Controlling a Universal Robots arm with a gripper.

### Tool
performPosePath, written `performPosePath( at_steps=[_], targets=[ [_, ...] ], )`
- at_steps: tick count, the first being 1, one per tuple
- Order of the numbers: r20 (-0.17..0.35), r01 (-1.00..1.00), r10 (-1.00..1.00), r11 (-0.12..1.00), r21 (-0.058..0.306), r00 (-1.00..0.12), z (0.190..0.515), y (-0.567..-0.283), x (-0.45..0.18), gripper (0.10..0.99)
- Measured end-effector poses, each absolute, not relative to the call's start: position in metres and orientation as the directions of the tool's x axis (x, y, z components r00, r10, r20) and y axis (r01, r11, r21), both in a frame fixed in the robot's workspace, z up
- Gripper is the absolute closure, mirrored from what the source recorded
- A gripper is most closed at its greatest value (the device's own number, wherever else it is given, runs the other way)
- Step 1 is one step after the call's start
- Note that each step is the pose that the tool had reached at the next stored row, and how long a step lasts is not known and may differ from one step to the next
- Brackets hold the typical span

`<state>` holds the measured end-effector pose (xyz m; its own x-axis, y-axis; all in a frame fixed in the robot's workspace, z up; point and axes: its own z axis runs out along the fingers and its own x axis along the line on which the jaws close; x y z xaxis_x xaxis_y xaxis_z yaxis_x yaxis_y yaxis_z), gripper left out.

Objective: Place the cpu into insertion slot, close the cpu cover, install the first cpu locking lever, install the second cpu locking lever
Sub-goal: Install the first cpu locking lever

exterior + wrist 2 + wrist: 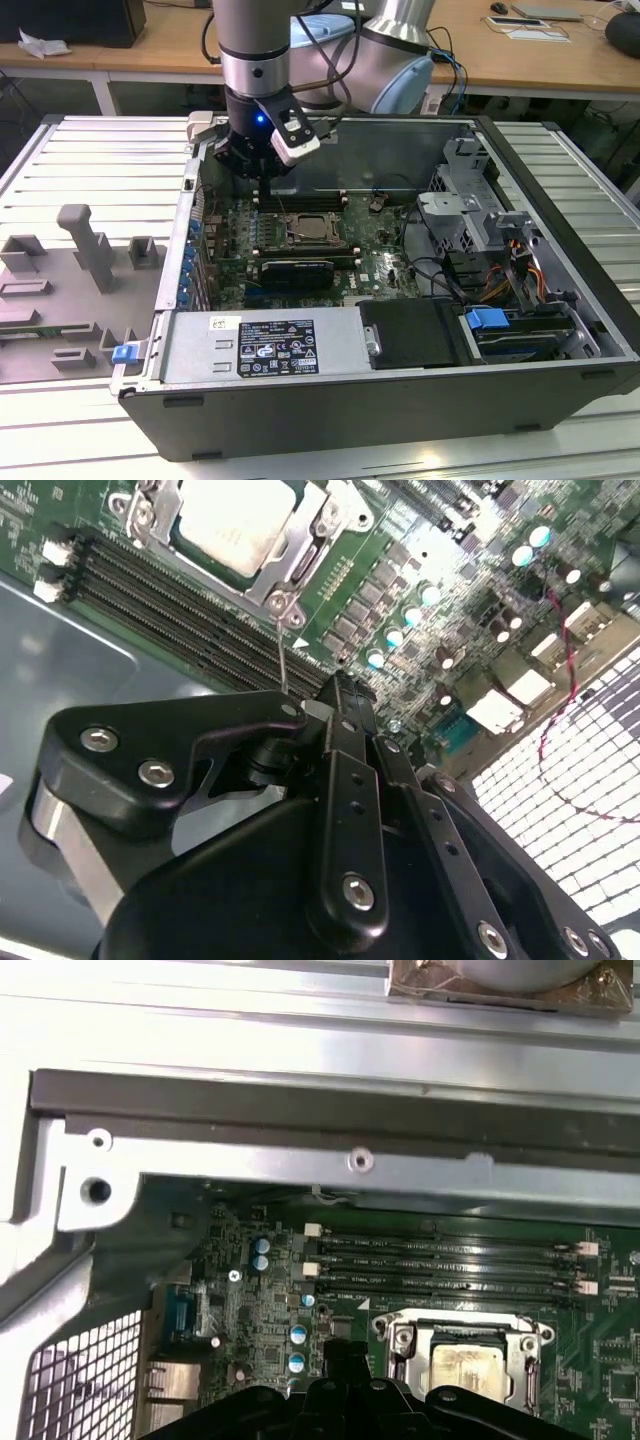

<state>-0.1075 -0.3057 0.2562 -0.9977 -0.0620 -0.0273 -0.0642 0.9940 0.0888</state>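
Computer case point(400, 420) is lying open on the slatted table point(100, 150) in the exterior view, with the motherboard facing up. The insertion slot point(289, 236) is sitting toward the board's middle. The arm is reaching in from the far side with its wrist pointing straight down, so the hand point(262, 176) is hanging just beyond the slot, above the memory slots point(300, 203).

In the second wrist view the cpu point(235, 520) is lying flat in the slot, and the cpu cover point(303, 560) is framing it, folded down over its edges. The hand's fingers point(348, 740) are pressing together with no gap showing between them. A thin wire cpu locking lever point(282, 650) is rising from the cover's near corner up to the fingertips; whether it is being pinched or merely touched I cannot tell. By my judgement the lever is a stiff, springy, slick wire that is asking to be taken near its free end. The chip under the cover is light, rigid and fragile, and is not asking for any pressing.

In the first wrist view the hand is showing as a dark shape beside the slot's corner. The cpu's pale top is sitting inside the frame, the memory slots are running alongside, and the case's metal wall point(300, 1160) is rising beyond them.
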Motion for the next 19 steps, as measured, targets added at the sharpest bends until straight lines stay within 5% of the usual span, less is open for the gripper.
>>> performPosePath(
  at_steps=[19],
  targets=[
    [-0.028, -0.086, -0.084, 0.992, 0.095, -0.996, 0.247, -0.3, -0.062, 0.98]
  ],
)
